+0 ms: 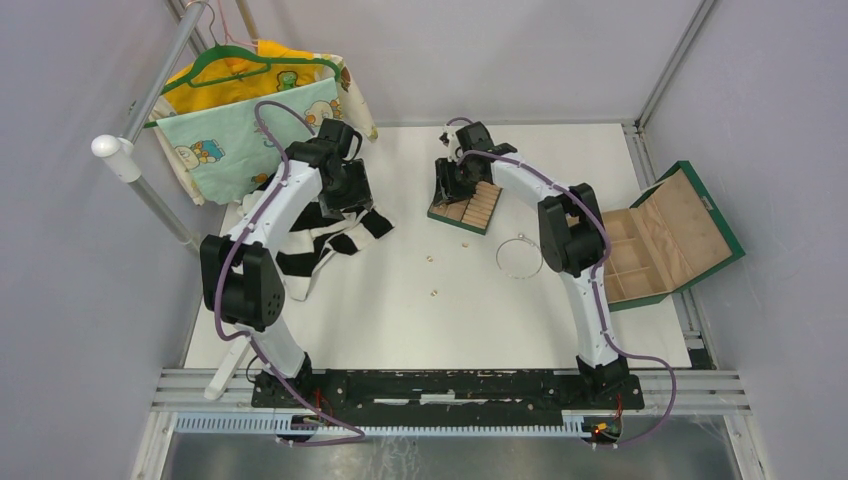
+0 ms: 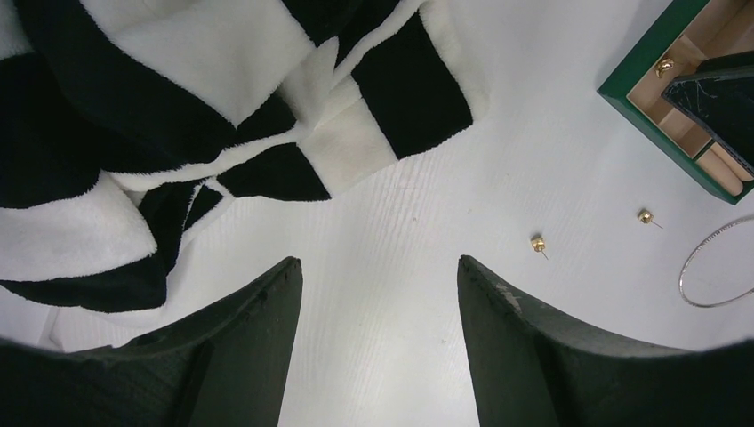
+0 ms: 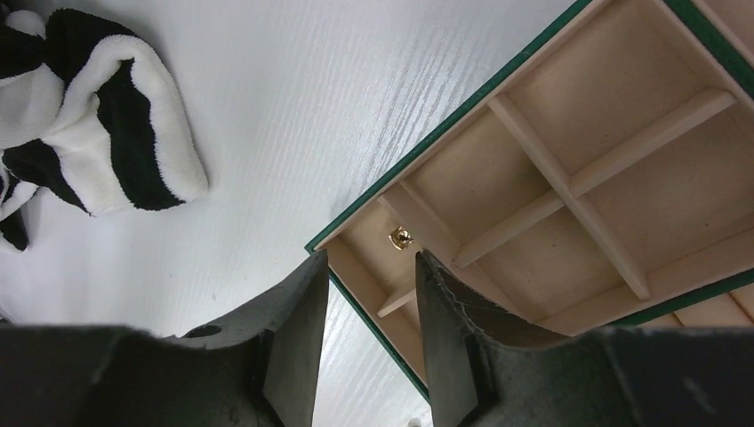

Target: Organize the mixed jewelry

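Mixed jewelry (image 1: 519, 257) is lying loose on the table (image 1: 400, 320), wire hoop (image 2: 683, 274) plus gold studs (image 2: 538, 243), one stud (image 3: 401, 237) sitting in the green tray (image 3: 485, 173). Left gripper (image 2: 378, 267) and right gripper (image 3: 369, 267) are hanging open.

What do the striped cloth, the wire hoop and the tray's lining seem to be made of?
The striped cloth looks like plush fleece: fuzzy nap. The wire hoop seems thin silvery metal, glinting. The tray lining is probably matte tan fabric.
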Controlling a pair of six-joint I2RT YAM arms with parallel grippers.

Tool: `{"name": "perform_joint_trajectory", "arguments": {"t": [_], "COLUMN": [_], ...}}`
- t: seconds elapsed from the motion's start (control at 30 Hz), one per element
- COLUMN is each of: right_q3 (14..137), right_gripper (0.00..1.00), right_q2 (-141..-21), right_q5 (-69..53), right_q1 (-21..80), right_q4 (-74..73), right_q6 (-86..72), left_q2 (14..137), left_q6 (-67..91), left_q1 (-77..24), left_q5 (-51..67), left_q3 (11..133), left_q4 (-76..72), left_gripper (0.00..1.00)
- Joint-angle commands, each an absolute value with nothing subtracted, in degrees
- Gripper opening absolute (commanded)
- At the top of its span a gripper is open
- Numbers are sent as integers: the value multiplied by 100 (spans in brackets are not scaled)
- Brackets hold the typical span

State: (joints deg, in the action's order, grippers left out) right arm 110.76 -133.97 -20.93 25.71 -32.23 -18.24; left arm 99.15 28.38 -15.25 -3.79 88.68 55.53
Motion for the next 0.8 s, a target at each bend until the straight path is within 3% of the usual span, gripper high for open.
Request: {"name": "perform_joint_trajectory", "arguments": {"t": [0.0,0.13,0.27,0.47,0.6,0.77], "right_q3": [11132,10458,8880,7200,6811,7173], "right_gripper": [47,45,45,47,51,53], "right_q2": [-13017,-12157,-11007,-9990,-9923,-10372], "right_q5": [-2020,-1527,-751,-50,141,257], "right_q1": [2575,2597,2765,3578,4024,4392], "right_q4": [-3173,-2981,-2579,-2191,-1960,-2003], "right_q6": [-1746,-1597,-1514,-1589,-1751,-1778], "left_q2": [9839,9813,9851,9854,9972,9947], "left_q6": [2483,2391,2368,2509,2494,2531], "left_q1": [-1588,-1694,-1795,-1859,-1867,-1864], "left_q5": [-200,-232,-255,-173,-48,-100], "left_q3": [9033,9059,9050,9009,9108,9077], "left_q4": [5390,5338,5313,5111,5177,5183], "left_gripper": [71,71,72,72,72,72]}}
